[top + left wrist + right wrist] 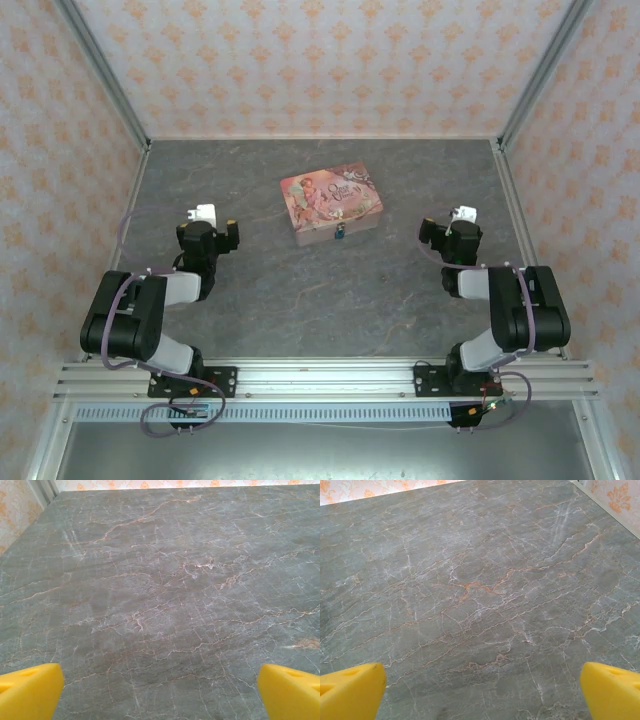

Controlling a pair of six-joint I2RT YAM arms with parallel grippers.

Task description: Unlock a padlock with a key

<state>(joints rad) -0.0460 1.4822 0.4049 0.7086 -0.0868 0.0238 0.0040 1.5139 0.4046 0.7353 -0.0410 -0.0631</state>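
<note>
so the table (300, 300) has a dark grey marble-look top, with thin white veins and a few rusty orange ones you can really see up close from the wrist cams. Toward the back middle there's a pink tin (325, 200) lying flat, lid on, some illustrated figures and curly lettering on top, turned a bit so its right end sits further back. Peachy wallpaper (330, 60) with an orange floral pattern on three sides, silver metal posts (100, 70) in the back corners, aluminium rails (330, 378) along the near edge
</note>
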